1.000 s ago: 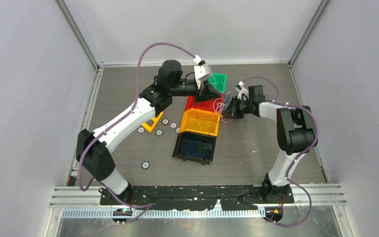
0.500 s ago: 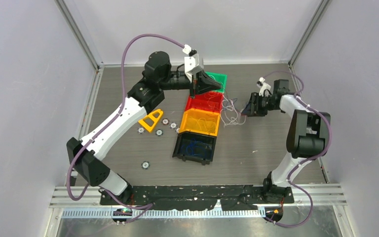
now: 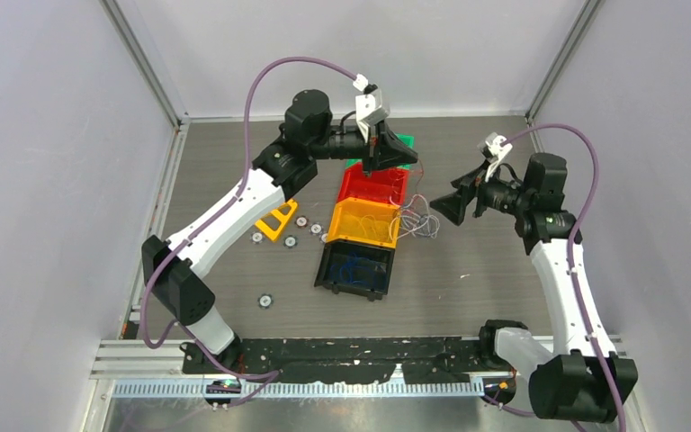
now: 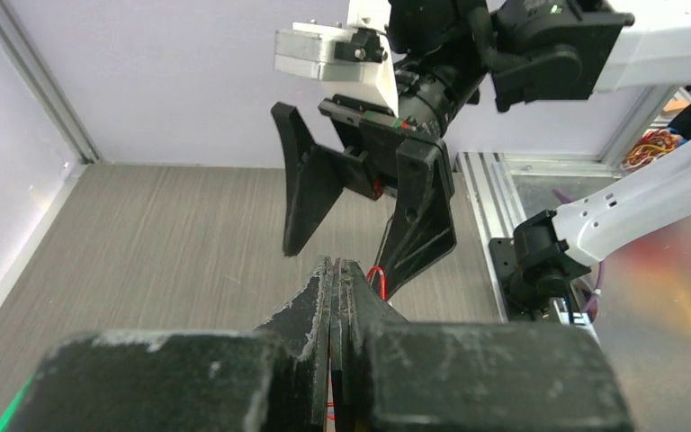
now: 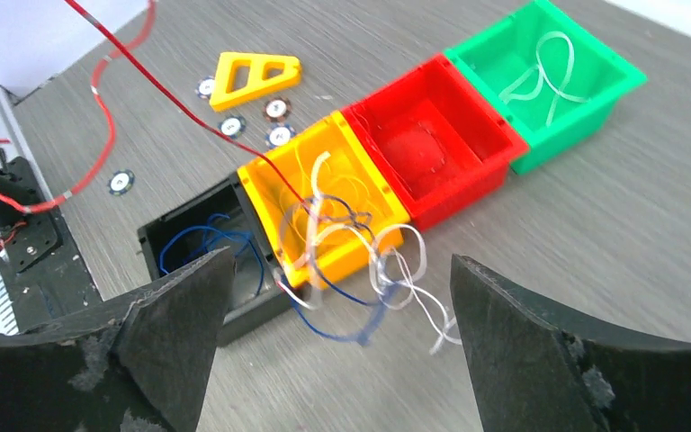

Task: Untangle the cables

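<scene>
White-and-blue cables (image 3: pixel 418 219) hang tangled in the air, just right of the yellow bin (image 3: pixel 364 222). My right gripper (image 3: pixel 450 205) has let them go and backed off to the right, jaws wide. My left gripper (image 3: pixel 378 160) has swung back above the red bin (image 3: pixel 373 183).

Left wrist: its jaws are pressed together on a red cable (image 4: pixel 376 274).

Right wrist: that strand runs straight out of the tangle, so I judge one cable is coming free. No writing is legible.

Four bins (image 3: pixel 360 240) stand beside triangle (image 5: pixel 259 83) and discs (image 3: pixel 264 301).
</scene>
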Motion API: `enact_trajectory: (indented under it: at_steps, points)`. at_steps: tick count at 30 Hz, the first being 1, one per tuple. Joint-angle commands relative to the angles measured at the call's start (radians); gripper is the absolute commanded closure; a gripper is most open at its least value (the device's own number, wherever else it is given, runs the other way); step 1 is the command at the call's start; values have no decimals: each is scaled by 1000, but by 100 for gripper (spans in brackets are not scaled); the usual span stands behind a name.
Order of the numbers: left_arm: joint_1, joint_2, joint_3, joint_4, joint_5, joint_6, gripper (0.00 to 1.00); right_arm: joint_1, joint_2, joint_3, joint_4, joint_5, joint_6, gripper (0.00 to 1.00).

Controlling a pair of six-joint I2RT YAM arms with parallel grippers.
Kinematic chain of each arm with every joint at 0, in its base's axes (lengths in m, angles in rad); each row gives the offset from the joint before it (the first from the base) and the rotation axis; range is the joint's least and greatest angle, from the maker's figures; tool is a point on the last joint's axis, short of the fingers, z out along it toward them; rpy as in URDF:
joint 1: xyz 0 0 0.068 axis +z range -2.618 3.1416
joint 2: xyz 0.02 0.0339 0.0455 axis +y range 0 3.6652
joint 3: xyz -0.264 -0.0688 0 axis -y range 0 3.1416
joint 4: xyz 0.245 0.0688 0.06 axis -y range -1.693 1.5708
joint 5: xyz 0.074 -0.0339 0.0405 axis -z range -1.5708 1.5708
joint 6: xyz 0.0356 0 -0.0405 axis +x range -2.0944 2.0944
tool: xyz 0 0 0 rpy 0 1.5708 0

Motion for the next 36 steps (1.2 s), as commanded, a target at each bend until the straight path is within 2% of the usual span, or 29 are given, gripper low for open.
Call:
enact_trajectory:
  at_steps: [1, 4, 6, 7, 8, 9, 11, 13, 22, 26, 29, 33, 36]
  points:
    - [-11, -1, 57, 66, 0, -52, 100, 81, -18, -54, 272, 17, 113, 5]
    - [-11, 1, 63, 94, 4, -83, 100, 195, 5, -95, 418, 127, 147, 2]
    - [-11, 8, 74, 114, 8, -109, 100, 236, 45, -129, 544, 209, 170, 6]
    - [-12, 11, 83, 122, 10, -124, 100, 246, 63, -138, 593, 244, 181, 18]
    - [-11, 13, 94, 133, 12, -140, 100, 259, 102, -137, 604, 264, 189, 25]
    - [-11, 14, 103, 143, 10, -155, 100, 262, 122, -133, 615, 285, 203, 40]
    - [-10, 8, 123, 159, 13, -168, 100, 263, 185, -127, 570, 319, 182, 55]
    - [-9, -6, 147, 172, 6, -170, 100, 248, 211, -141, 519, 332, 147, 61]
    - [23, 6, 329, 189, -28, -251, 100, 11, 233, -178, 288, 279, 9, 66]
    - [46, 26, 407, 171, -55, -261, 100, -47, 250, -158, 177, 298, -84, 78]
    - [63, 42, 443, 146, -82, -241, 100, -75, 298, -126, 126, 316, -112, 83]
    - [73, 64, 457, 34, -116, -157, 100, -89, 354, -69, 42, 317, -130, 85]
    - [84, 60, 369, -12, -154, -99, 100, -91, 366, -41, 27, 299, -124, 86]
